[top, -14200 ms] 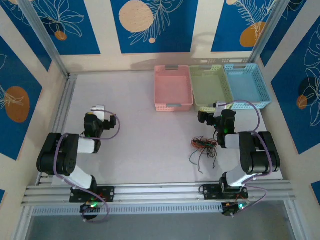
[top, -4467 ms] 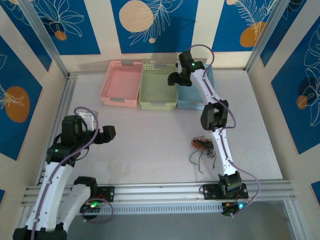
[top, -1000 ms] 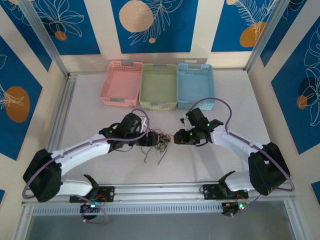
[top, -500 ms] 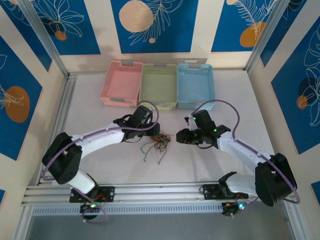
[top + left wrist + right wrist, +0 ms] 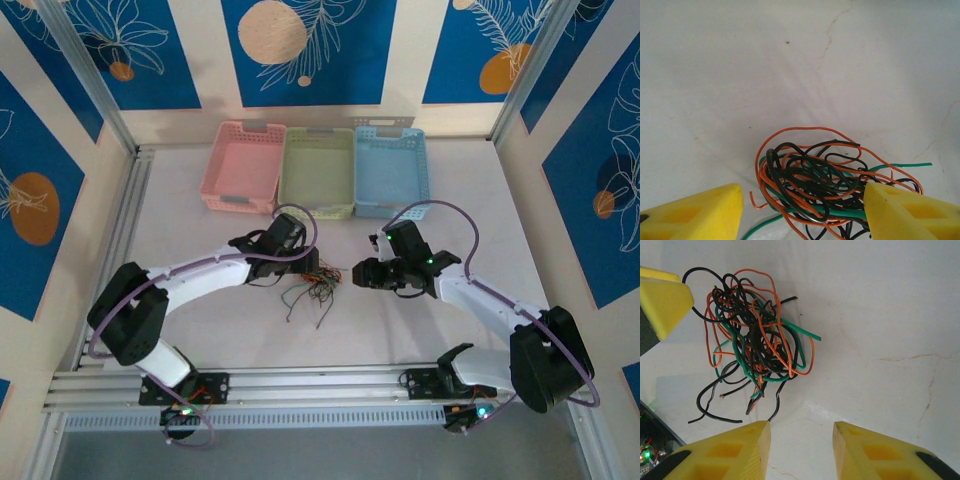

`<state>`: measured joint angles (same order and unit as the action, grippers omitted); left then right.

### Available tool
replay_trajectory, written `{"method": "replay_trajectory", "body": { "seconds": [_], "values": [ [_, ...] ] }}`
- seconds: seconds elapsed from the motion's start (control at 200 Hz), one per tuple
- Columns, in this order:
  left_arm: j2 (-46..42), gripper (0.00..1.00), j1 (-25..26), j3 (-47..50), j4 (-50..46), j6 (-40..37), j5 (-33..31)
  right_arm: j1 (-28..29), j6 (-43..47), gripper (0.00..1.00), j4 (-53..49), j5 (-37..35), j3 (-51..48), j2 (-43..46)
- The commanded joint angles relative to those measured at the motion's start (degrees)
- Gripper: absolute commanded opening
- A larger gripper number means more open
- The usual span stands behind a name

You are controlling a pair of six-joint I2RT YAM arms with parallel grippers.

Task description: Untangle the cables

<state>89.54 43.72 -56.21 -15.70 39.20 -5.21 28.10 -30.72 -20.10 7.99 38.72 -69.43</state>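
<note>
cables (image 5: 801, 176) cropped at lower edge, several ends seen

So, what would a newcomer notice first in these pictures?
The knot of black, orange and green cables in the middle of the table, with the left gripper open over it and the right gripper open just short of it. Behind stand the pink basket, the green basket and the blue basket in a row.

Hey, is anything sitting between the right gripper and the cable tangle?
Nothing visible. Only bare table lies between the open right gripper and the cables. The left gripper straddles the tangle from the opposite side, out of that path.
</note>
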Motion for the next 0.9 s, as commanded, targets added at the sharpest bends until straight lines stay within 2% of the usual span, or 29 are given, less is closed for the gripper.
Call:
{"method": "replay_trajectory", "body": {
  "seconds": [0.0,0.1,0.25,0.535,0.635,0.7,0.895],
  "values": [
    [-0.3,0.63,-0.4,-0.1,-1.1,0.7,-1.0,-0.3,-0.6,0.38,0.8,1.7,-0.4,0.6],
    [1.7,0.58,-0.4,-1.3,-0.7,1.0,0.8,-0.3,-0.6,0.38,0.8,1.7,-0.4,0.4],
    [2.8,0.49,-0.4,-1.9,0.1,1.2,0.0,-0.3,-0.7,0.38,0.7,1.6,-0.5,0.6],
    [3.3,0.27,-0.4,-3.0,0.7,0.6,0.0,-0.3,-0.6,0.38,0.8,1.7,-0.6,0.7],
    [0.9,0.08,-0.4,-1.8,1.9,-0.4,-0.1,-0.3,-0.5,0.38,0.8,1.8,-0.7,1.0],
    [-1.5,0.01,-0.4,-0.3,4.0,-1.3,0.8,-0.3,-0.6,0.38,0.9,1.8,-0.8,1.3],
    [-9.5,0.00,-0.3,3.2,9.5,-8.0,8.0,-0.4,-0.3,0.37,1.5,2.2,-1.9,4.4]
  ]
}}
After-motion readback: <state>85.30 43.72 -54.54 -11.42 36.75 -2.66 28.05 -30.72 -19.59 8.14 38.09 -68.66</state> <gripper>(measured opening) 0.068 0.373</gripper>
